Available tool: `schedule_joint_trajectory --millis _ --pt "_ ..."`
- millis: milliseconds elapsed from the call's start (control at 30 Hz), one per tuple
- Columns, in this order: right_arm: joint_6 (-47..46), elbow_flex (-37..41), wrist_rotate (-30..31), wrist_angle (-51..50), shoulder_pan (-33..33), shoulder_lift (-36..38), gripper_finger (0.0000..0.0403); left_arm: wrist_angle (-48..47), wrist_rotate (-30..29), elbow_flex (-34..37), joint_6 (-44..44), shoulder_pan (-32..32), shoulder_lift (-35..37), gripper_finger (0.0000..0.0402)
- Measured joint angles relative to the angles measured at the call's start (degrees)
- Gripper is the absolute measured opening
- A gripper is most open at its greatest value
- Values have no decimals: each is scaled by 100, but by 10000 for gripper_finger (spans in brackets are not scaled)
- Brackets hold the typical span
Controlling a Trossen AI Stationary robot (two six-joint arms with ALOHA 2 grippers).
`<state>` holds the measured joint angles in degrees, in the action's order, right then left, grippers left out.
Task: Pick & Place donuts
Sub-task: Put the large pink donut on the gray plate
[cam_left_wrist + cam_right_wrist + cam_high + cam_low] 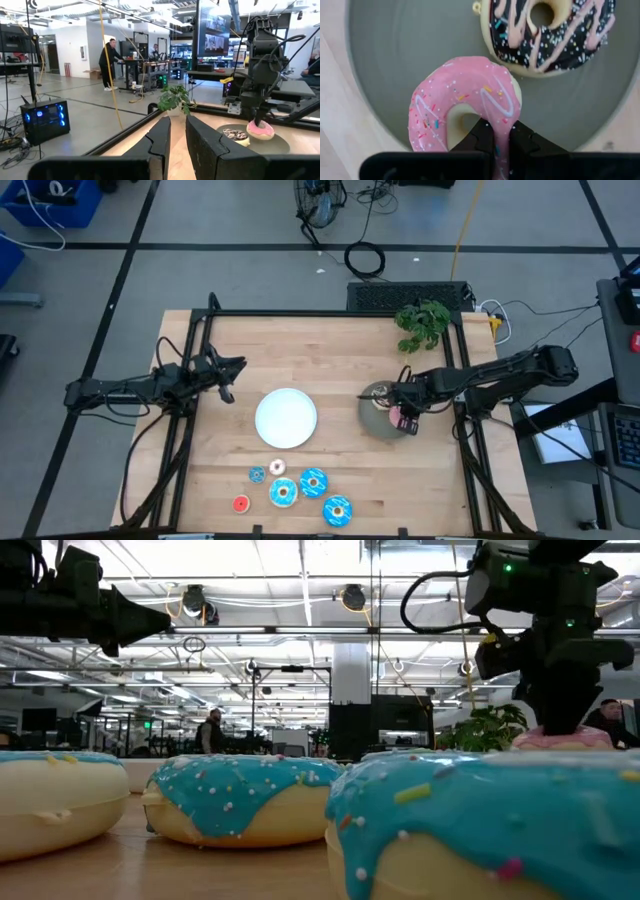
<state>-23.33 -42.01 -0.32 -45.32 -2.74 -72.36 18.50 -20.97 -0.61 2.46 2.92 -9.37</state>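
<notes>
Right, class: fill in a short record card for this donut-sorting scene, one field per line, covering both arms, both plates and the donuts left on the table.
right pincer: shut on the pink donut, at the grey plate
left pincer: holds nothing, left of the white plate
grey plate contents: brown donut with sprinkles
white plate contents: none
donuts on table: three large blue, one tiny blue, one tiny white, one tiny red
other: green plant at the far edge

Overhead camera looks straight down on the grey plate (383, 418). Low camera sits level, close behind blue donuts (240, 798). Both wrist cameras share that plate.
</notes>
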Motion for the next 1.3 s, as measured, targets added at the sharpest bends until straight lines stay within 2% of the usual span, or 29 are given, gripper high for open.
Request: schedule_joint_trajectory --millis 867,1300 --pt "1 38 7 180 0 -98 15 -31 4 -1 -22 0 -2 67" --pt "-258 459 -146 535 4 -98 16 -30 2 -1 -24 2 -1 67"
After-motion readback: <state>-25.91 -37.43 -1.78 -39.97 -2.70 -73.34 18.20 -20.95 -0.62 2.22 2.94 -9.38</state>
